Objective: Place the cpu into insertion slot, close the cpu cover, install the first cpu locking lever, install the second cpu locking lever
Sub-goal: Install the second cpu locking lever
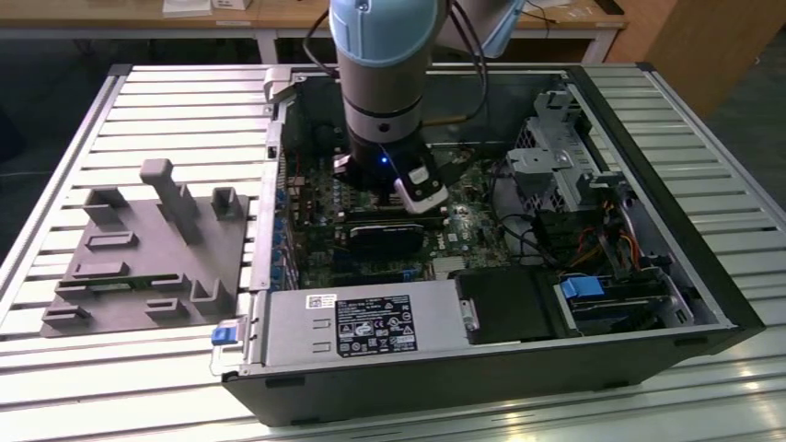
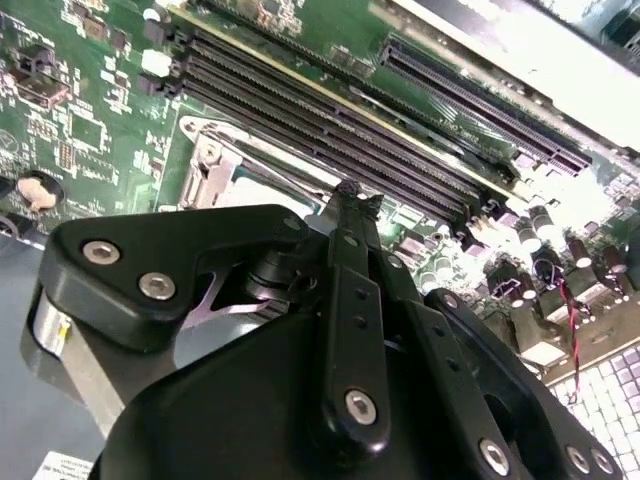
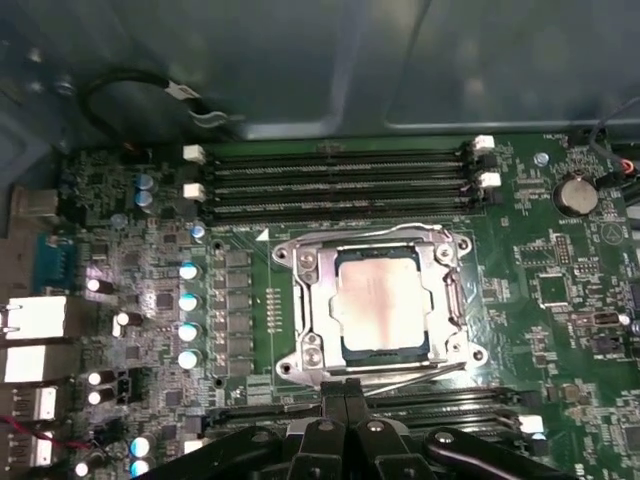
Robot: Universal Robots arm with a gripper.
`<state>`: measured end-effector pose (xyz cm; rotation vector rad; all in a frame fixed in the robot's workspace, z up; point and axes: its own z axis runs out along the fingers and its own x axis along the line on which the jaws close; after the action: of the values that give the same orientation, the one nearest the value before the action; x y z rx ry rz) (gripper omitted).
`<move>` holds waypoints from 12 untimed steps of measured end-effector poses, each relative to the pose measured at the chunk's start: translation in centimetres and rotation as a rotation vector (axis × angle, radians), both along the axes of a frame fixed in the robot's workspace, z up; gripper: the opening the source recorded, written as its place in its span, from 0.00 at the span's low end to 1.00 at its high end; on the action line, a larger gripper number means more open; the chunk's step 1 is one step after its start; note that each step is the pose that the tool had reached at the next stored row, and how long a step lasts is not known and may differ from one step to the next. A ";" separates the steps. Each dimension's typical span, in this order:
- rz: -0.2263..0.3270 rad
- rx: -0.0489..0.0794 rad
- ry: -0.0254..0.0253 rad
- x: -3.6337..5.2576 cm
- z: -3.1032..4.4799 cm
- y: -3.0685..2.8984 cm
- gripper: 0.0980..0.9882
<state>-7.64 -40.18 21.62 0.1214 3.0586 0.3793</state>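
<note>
First wrist view puts the cpu (image 3: 382,300) flat in the insertion slot (image 3: 345,345), its dull metal top showing through the square window of the cpu cover (image 3: 310,300), which lies down over it as a silvery frame. Thin wire levers run along two opposite edges of that frame; I cannot tell whether either is hooked under its catch. My jaws (image 3: 345,400) sit just beside the socket, on the side away from the upper bank of long black memory slots (image 3: 340,180), with the fingertips pressed together and nothing between them.

In the second wrist view the same closed tips (image 2: 348,195) point down at the corner of the metal frame (image 2: 215,165), next to the long slots.

From the exterior view my arm (image 1: 383,83) reaches straight down into the open computer case (image 1: 664,267) on the slatted worktop (image 1: 184,101).

My judgement: I am at the lever stage. To do it well I should press on the lever's bare end only, keep the tips off the chip and the small parts on the green board (image 3: 560,290), and push steadily sideways and down so the wire slips under its hook rather than springing back.
</note>
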 end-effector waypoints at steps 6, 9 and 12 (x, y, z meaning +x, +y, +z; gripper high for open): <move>0.000 0.021 -0.0001 -0.17 -0.36 -0.73 0.01; 0.000 0.040 -0.0002 -0.30 -0.54 -0.91 0.01; 0.000 0.056 -0.0001 -0.49 -0.72 -1.08 0.01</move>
<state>-8.13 -41.26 20.90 0.1240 3.0487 0.4654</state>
